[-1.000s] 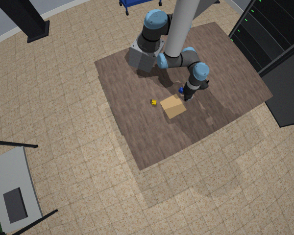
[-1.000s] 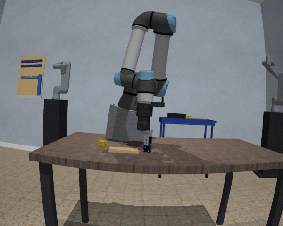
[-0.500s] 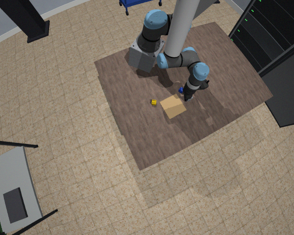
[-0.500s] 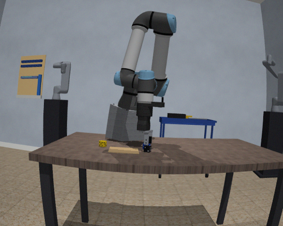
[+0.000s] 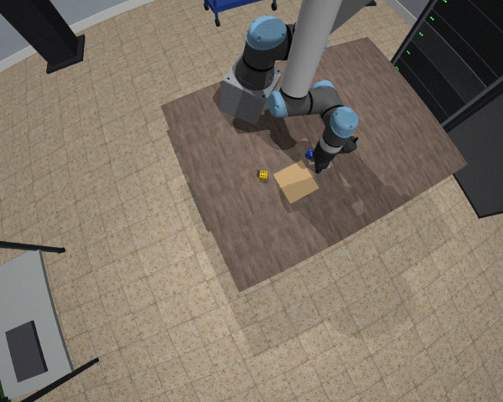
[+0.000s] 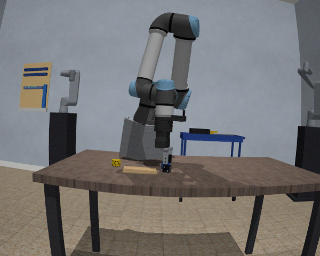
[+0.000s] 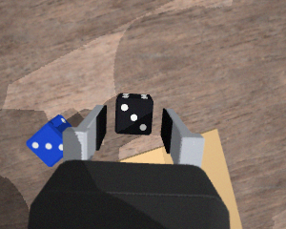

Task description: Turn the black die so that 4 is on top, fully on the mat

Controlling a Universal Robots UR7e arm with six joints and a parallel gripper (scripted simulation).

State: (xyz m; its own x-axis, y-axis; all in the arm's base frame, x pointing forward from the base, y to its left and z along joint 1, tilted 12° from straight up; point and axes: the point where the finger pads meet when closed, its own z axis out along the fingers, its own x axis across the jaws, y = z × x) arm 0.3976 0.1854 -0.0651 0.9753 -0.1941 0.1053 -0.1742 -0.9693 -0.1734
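On the brown table point(image 5: 225, 224), a yellow die point(image 5: 263, 175) sits left of the tan mat point(image 5: 296, 182); a blue die point(image 5: 309, 153) lies just beyond its far edge.

The arm reaches down, its tool point(image 5: 322, 170) point(image 6: 167, 165) point(image 7: 133, 120) open with 2 fingers apart.

In the wrist view, white pips dot the black die point(image 7: 133, 114) at centre and the blue die point(image 7: 49, 141) at left. Black pips mark the yellow die point(image 5: 263, 175) point(image 6: 116, 162), left of the tan mat point(image 5: 296, 182) point(image 6: 140, 170) point(image 7: 224, 176). Brown grain streaks the bench point(image 5: 225, 172) point(image 6: 237, 170) point(image 7: 238, 62).
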